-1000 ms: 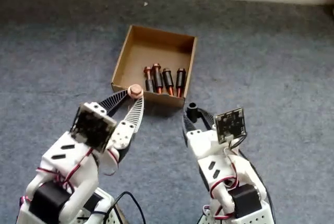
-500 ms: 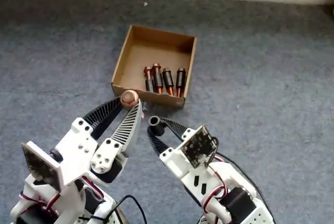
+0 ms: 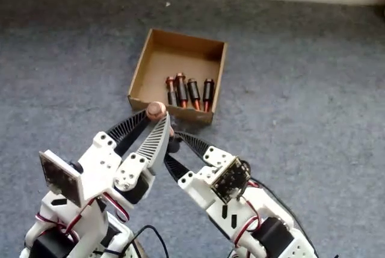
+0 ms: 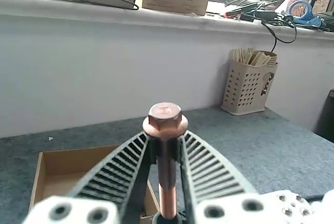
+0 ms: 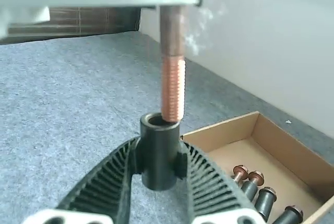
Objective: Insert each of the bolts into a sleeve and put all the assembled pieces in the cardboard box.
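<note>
carpet (image 3: 313,89) open around cardboard box (image 3: 138,71); left gripper (image 4: 166,139) clamps bolt (image 4: 165,115), right gripper (image 5: 159,152) clamps sleeve (image 5: 156,130).

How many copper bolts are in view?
5. Four sleeved copper bolts lie in the brown cardboard box; the fifth bolt is upright in the left gripper, tip at the right gripper's black cylindrical sleeve.

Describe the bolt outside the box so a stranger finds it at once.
Find the cardboard box on the grey carpet and look at its near wall. There the bolt stands upright in the left gripper's jaws, above a black sleeve. Unlike the four pieces in the box, it is bare.
</note>
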